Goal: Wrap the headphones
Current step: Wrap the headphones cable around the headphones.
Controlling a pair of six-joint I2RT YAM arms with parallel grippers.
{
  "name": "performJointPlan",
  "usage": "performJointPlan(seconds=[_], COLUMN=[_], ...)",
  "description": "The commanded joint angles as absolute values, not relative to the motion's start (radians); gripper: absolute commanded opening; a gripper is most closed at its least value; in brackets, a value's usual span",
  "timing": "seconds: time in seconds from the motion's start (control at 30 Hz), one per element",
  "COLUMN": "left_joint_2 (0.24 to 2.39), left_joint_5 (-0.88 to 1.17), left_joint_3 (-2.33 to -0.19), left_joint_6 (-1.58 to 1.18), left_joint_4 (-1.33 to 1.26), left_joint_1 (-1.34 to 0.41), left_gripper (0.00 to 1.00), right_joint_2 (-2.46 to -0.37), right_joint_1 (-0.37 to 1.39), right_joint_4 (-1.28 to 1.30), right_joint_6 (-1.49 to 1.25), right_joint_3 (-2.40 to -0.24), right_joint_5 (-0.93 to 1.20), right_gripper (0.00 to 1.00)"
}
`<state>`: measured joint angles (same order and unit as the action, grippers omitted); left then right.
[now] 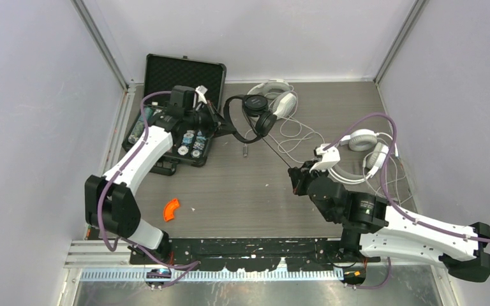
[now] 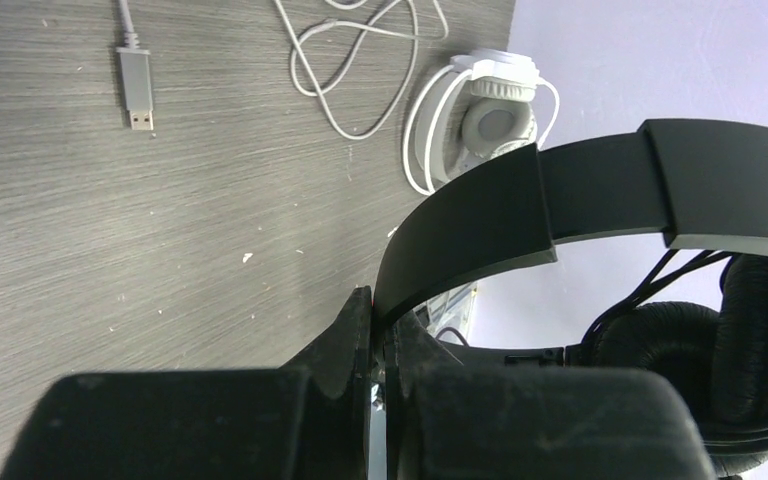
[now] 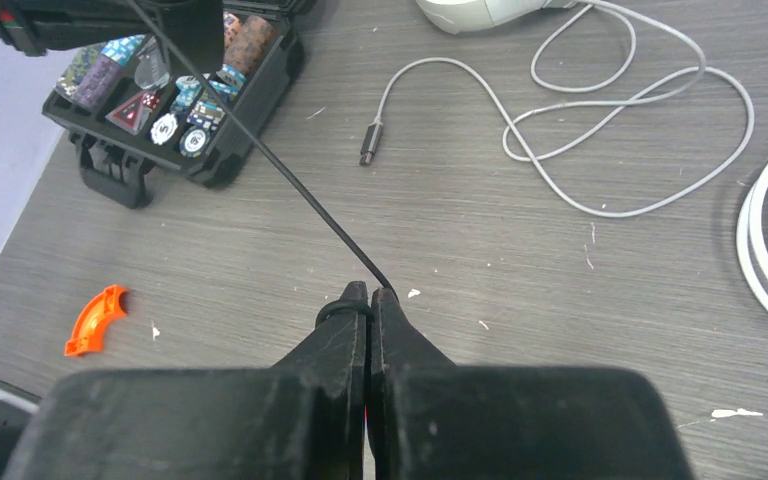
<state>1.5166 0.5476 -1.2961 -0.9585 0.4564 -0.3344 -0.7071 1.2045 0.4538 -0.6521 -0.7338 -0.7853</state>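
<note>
Left gripper [image 2: 378,302]: clenched on the flat black plastic band of the slim black on-ear headphones [image 1: 255,121], seemingly lifted clear of the grey wood-grain table [image 1: 242,191]. Padded ear cups hanging just right of the fingertips; band arching up and right from the pinch point. Beneath and behind this gripper: open black hard case [image 1: 185,73] of round tokens, no part of the job.

Thin black cord [image 3: 290,180]: drawn in one straight line from the ear-cup end of the held pair, rightward and toward the arm bases, into the right gripper [image 3: 370,295]. No slack seen along it. Long axis of cord = the diagonal joining the two grippers.

Right gripper: pinched closed on that cord, the cord leaving its fingertips ahead and to the left, straight toward the left gripper. Free end and plug past the pinch not visible.

Judgement: coming move probably a winding of cord round the held pair. Hinges on the pair lying ahead-left of the right gripper, at the far end of a taut line. Right arm nearer the cord; left arm nearer the band.

Farther right, on the table, untouched: first white padded over-ear headset [image 1: 274,95] just beyond the black pair; second white padded over-ear headset [image 1: 367,148] just right of the right gripper. Pale cords [image 3: 600,212] in loose loops ahead of that gripper. Both yet to be wrapped.
</note>
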Motion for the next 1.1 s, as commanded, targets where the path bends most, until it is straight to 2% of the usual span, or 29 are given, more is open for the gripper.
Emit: performJointPlan(seconds=[0.0, 0.2, 0.37, 0.53, 0.7, 0.83, 1.07], left_joint_2=[1.428, 1.396, 1.388, 1.358, 1.339, 1.336, 1.348], left_joint_5=[0.610, 0.727, 0.757, 0.766, 0.700, 0.719, 0.608], left_joint_3=[-1.299, -1.280, -1.327, -1.353, -1.380, -1.373, -1.384], left_joint_6=[-0.982, -0.892, -0.664, -0.462, -0.222, -0.062, 0.189], left_joint_4=[0.345, 0.372, 0.585, 0.674, 0.728, 0.736, 0.793], left_joint_1=[-0.313, -0.313, -0.314, -0.318, -0.360, -0.386, -0.439], left_gripper=[0.00, 0.00, 0.00, 0.00, 0.00, 0.00, 0.00], right_joint_2=[-0.733, -0.803, -0.815, -0.820, -0.836, -0.842, -0.883], right_joint_1=[1.210, 1.181, 1.109, 0.993, 0.979, 0.979, 0.978], right_joint_4=[0.376, 0.203, 0.111, 0.079, 0.077, 0.078, 0.114], right_joint_6=[-0.569, -0.404, -0.366, -0.460, -0.551, -0.630, -0.776], right_joint_3=[-0.705, -0.697, -0.686, -0.659, -0.663, -0.671, -0.702], right_joint_5=[-0.863, -0.817, -0.689, -0.449, -0.255, -0.162, 0.002], right_gripper=[0.00, 0.00, 0.00, 0.00, 0.00, 0.00, 0.00])
